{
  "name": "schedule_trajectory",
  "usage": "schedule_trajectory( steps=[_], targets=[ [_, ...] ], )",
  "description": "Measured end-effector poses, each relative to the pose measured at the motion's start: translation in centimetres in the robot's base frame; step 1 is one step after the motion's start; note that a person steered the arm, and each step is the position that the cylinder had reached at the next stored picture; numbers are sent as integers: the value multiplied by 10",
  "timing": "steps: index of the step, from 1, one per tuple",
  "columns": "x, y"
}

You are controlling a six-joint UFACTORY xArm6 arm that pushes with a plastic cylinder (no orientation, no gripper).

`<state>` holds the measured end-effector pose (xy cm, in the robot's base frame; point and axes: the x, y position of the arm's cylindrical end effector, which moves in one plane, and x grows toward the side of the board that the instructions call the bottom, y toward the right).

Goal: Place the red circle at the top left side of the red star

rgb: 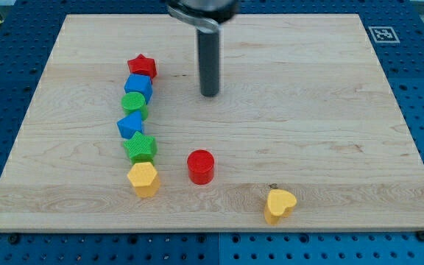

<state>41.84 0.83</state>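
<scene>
The red circle (200, 166) stands on the wooden board at the lower middle. The red star (143, 66) sits at the upper left, at the top of a column of blocks. My tip (209, 94) is in the upper middle of the board, well above the red circle and to the right of the red star, touching no block.
Below the red star runs a column: a blue cube (138, 86), a green circle (134, 104), a blue block (130, 124), a green star (140, 147) and a yellow hexagon (143, 179). A yellow heart (280, 205) lies at the lower right. The wooden board (330, 110) has a marker tag (383, 34) at its top right corner.
</scene>
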Motion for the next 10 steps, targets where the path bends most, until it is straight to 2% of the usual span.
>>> schedule_trajectory(
  steps=[2,3,5,10],
  targets=[
    [116,15],
    [130,39],
    [161,45],
    [171,-3]
  ],
)
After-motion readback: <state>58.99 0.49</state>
